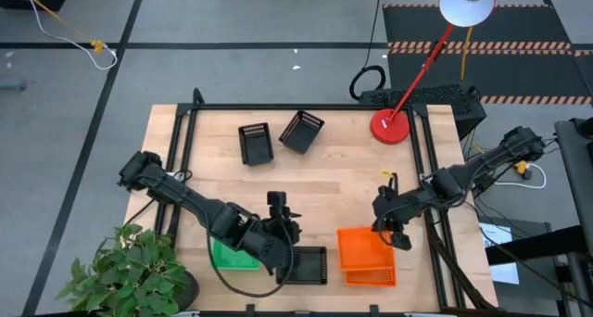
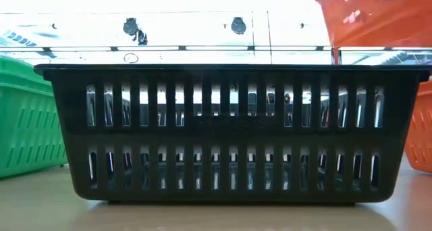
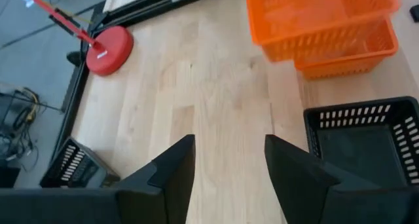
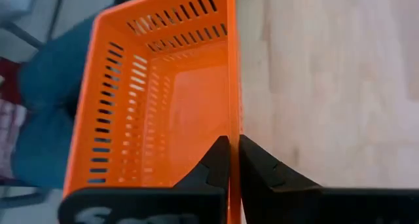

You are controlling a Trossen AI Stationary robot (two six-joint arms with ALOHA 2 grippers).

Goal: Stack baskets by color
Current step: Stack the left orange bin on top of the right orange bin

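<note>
Near the table's front edge, an orange basket [image 1: 361,246] is tilted above another orange basket [image 1: 372,278], and my right gripper [image 4: 234,142] is shut on the upper one. A black basket [image 1: 309,264] stands to their left on its base. A green basket [image 1: 232,257] stands farther left. My left gripper [image 3: 229,145] hangs open above the table beside the black basket [image 3: 366,142], with only bare wood between its fingers. Two more black baskets [image 1: 255,143] [image 1: 301,132] lie at the far side; the right one is tipped. My right gripper pinches the upper orange basket's side wall at its rim [image 4: 232,122], one finger inside the basket and one outside. The fingers slant down from the table's right side and lie along the wall. The basket is tilted over the lower orange basket [image 2: 422,136]; whether they touch I cannot tell.
A red round lamp base [image 1: 390,125] with its slanted red stem stands at the far right corner. A potted plant [image 1: 130,266] sits off the front left corner. Bare wood lies in the table's middle, between the far black baskets and the near row.
</note>
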